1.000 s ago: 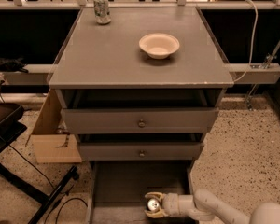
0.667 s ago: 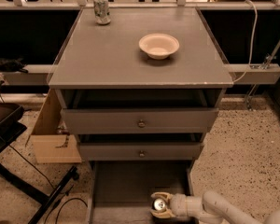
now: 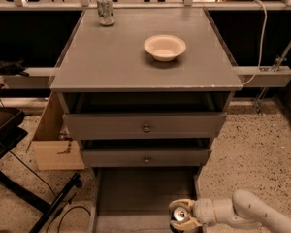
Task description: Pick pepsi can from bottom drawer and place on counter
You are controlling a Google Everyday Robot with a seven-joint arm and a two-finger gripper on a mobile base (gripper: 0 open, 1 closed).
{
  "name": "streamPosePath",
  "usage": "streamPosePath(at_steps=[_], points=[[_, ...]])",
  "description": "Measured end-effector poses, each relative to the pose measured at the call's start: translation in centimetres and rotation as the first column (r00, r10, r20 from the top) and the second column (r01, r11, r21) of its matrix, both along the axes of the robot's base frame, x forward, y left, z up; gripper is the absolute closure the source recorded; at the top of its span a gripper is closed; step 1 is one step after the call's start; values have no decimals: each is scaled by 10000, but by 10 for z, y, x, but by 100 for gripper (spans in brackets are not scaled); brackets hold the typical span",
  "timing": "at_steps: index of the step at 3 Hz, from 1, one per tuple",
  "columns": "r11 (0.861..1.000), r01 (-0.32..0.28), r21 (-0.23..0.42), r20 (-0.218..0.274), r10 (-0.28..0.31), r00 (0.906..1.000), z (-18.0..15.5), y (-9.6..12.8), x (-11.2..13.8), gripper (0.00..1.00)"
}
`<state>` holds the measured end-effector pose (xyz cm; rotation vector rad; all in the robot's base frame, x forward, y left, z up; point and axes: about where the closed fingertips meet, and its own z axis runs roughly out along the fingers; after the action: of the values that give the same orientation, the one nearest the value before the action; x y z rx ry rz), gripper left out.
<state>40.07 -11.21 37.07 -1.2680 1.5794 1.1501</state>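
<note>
The bottom drawer (image 3: 136, 191) is pulled out at the foot of the grey cabinet. My gripper (image 3: 182, 216) reaches in from the lower right, at the drawer's front right corner. Its pale fingers (image 3: 183, 205) are closed around the pepsi can (image 3: 178, 217). Only the can's silver top and a bit of its dark body show from above. The counter (image 3: 116, 57) is the flat grey top of the cabinet, well above the gripper.
A cream bowl (image 3: 165, 46) sits on the counter right of centre. A pale silver-green can (image 3: 105, 8) stands at its back left. Two knobbed drawers (image 3: 146, 128) stand slightly open above the bottom drawer. A cardboard box (image 3: 56, 140) and a black stand (image 3: 19, 178) are on the left.
My gripper, with the can in it, has shifted right along the front of the bottom drawer, toward its right wall. Nothing on the counter has moved.
</note>
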Motion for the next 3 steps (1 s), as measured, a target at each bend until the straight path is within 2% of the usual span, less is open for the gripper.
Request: streamPosePath(at_steps=[1, 2, 3], points=[[9957, -930, 3, -168, 930, 9955, 89, 6, -19, 100], [9917, -1258, -253, 451, 1268, 9909, 236, -23, 4, 100], [9903, -1019, -948, 1112, 1123, 9874, 345, -49, 32, 100]])
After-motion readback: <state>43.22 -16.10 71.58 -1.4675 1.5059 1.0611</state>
